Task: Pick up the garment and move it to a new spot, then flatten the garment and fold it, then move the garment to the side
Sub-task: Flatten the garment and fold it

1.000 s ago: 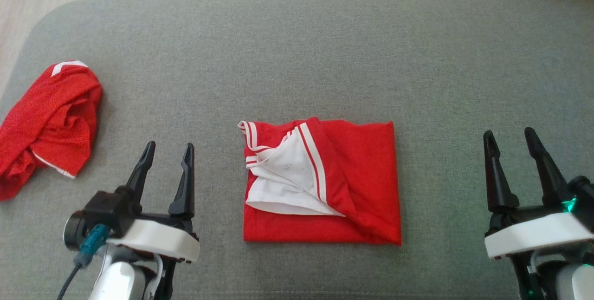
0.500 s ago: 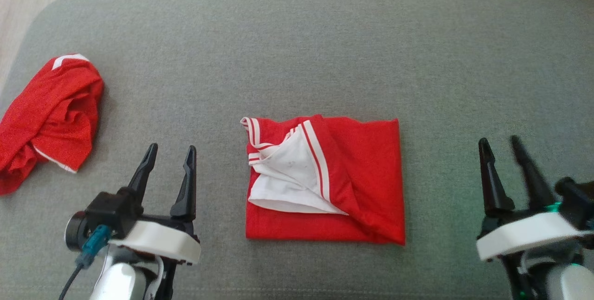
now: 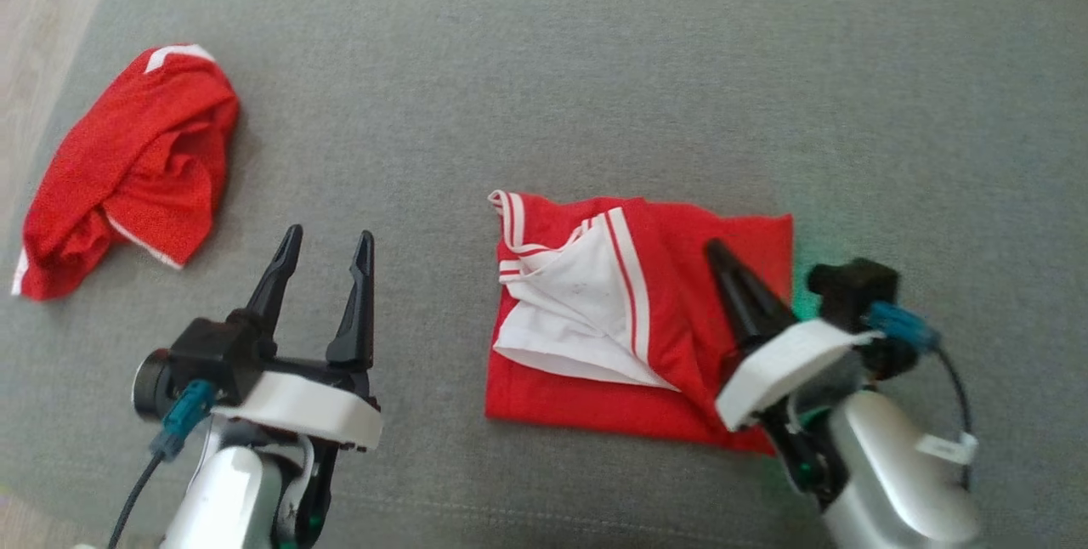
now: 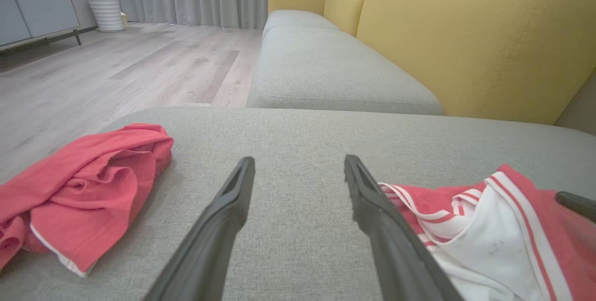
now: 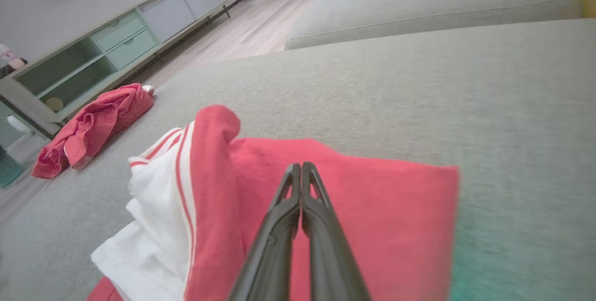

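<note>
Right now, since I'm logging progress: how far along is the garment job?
Done: the garment lies folded into a rectangle on the cushion. In hand: the right gripper, shut, is over its right part, no cloth pinched; the left gripper is open beside it. Left: moving it aside.

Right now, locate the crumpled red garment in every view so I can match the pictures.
Head view: crumpled red garment, upper left.
Left wrist view: crumpled red garment, lower left.
Right wrist view: crumpled red garment, middle left.
Shared landmark: folded red-and-white garment, to its right in each.
</note>
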Available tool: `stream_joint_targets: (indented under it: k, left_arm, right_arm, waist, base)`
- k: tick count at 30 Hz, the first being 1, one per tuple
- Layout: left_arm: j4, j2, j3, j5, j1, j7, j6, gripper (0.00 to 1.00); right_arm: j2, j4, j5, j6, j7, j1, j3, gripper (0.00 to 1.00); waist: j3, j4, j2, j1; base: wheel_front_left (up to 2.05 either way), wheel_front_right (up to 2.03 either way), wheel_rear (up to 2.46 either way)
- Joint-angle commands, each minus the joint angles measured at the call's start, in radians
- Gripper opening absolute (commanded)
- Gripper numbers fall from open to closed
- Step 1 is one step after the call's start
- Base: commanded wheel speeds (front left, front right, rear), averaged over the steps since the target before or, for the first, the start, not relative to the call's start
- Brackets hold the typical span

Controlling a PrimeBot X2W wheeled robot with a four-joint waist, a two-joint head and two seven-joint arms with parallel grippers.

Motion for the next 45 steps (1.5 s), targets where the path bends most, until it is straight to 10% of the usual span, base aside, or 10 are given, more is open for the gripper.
stream_joint_targets:
  k: [1, 16, 25, 26, 28, 37, 45]
  left_arm:
    - [-0.024, 0.007, 0.031, -0.006, -0.050, -0.012, -0.003, 1.00]
    - [-0.006, -0.002, 0.036, -0.003, -0.064, -0.028, -0.001, 1.00]
    - [-0.008, 0.010, 0.046, -0.002, -0.053, -0.029, 0.004, 1.00]
    - [-0.010, 0.011, 0.048, -0.002, -0.050, -0.029, 0.006, 1.00]
    - [-0.014, 0.016, 0.053, -0.002, -0.042, -0.030, 0.011, 1.00]
    - [-0.033, 0.044, 0.072, -0.010, 0.007, -0.020, 0.032, 1.00]
    - [-0.056, 0.056, 0.064, -0.016, 0.070, -0.007, 0.039, 1.00]
  right_arm:
    - [0.013, 0.027, 0.023, 0.007, -0.022, -0.054, 0.058, 0.00]
    - [0.019, 0.101, 0.156, 0.007, -0.087, -0.106, 0.395, 0.00]
    - [-0.011, -0.020, 0.138, 0.007, -0.157, -0.075, 0.241, 0.00]
    - [-0.015, -0.035, 0.124, 0.007, -0.163, -0.066, 0.197, 0.09]
    - [-0.019, -0.066, 0.092, 0.007, -0.167, -0.047, 0.102, 1.00]
    - [-0.022, -0.260, -0.089, 0.007, -0.100, 0.101, -0.226, 1.00]
    - [-0.005, -0.425, -0.143, 0.007, -0.012, 0.249, -0.298, 1.00]
  waist:
    - [0.012, 0.017, 0.0000, 0.0000]
    - [0.034, 0.024, 0.0000, 0.0000]
    - [0.010, -0.022, 0.0000, 0.0000]
    - [0.005, -0.029, 0.0000, 0.0000]
    - [-0.004, -0.043, 0.0000, 0.0000]
    - [-0.072, -0.090, 0.0000, 0.0000]
    - [-0.130, -0.098, 0.0000, 0.0000]
  base:
    - [0.00, 0.00, 0.00]
    - [0.00, 0.00, 0.00]
    - [0.00, 0.00, 0.00]
    - [0.00, 0.00, 0.00]
    - [0.00, 0.00, 0.00]
    - [0.00, 0.00, 0.00]
    - [0.00, 0.00, 0.00]
